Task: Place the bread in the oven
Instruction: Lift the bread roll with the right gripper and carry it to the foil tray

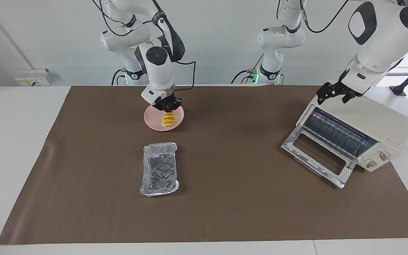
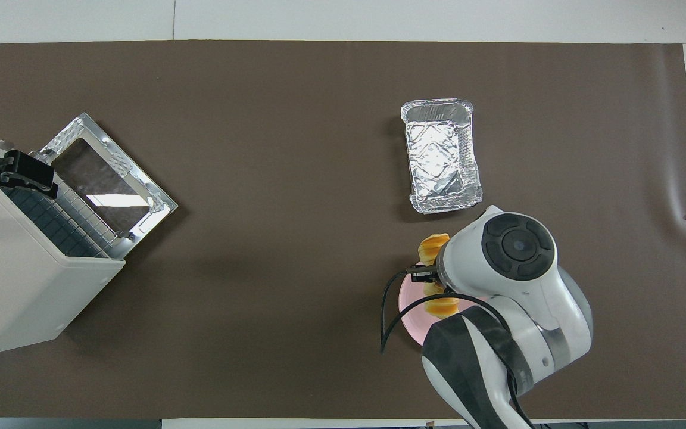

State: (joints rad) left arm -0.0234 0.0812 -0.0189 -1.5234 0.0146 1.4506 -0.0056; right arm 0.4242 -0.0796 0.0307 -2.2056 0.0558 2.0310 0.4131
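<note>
Bread (image 1: 168, 119) just above plate (image 1: 154, 122), well apart from oven (image 1: 384, 131). Right gripper (image 1: 169, 109) fingers clamped on bread's middle. Looks light, soft, crushable; mid-body grip safer. Left gripper (image 1: 332, 92) over oven, fingers apart, waiting.

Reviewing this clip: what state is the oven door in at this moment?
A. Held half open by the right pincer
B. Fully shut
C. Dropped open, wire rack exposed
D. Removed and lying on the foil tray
C: the oven's glass door hangs folded down in front of it and the wire rack shows in the opening; the left pincer is over the oven's top.
</note>
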